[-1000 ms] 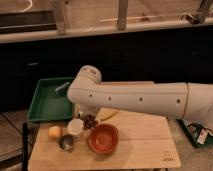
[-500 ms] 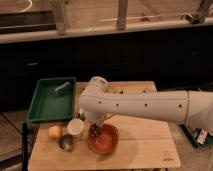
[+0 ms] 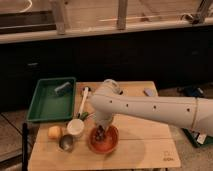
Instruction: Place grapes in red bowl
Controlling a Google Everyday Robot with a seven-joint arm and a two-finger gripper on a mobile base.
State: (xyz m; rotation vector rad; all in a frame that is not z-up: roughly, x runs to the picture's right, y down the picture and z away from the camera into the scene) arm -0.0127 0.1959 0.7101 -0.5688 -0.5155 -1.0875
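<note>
Gripper [image 3: 101,131] clenched on grapes [image 3: 100,134], hanging just over red bowl [image 3: 104,139] on wooden table [image 3: 145,150]; white cup [image 3: 75,128] beside bowl, green tray [image 3: 52,99] at back-left.

I see the grapes [image 3: 100,133], a small dark red-purple cluster, low over the middle of the red bowl [image 3: 104,140], my closed hand [image 3: 101,128] gripping them from above. The round, thick-rimmed orange-red bowl sits upright at the tabletop's near edge.

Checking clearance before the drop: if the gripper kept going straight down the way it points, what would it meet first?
The gripper, shut on the grapes, points down over the red bowl; it would likely meet the bowl's inside first, though depth is unclear.
</note>
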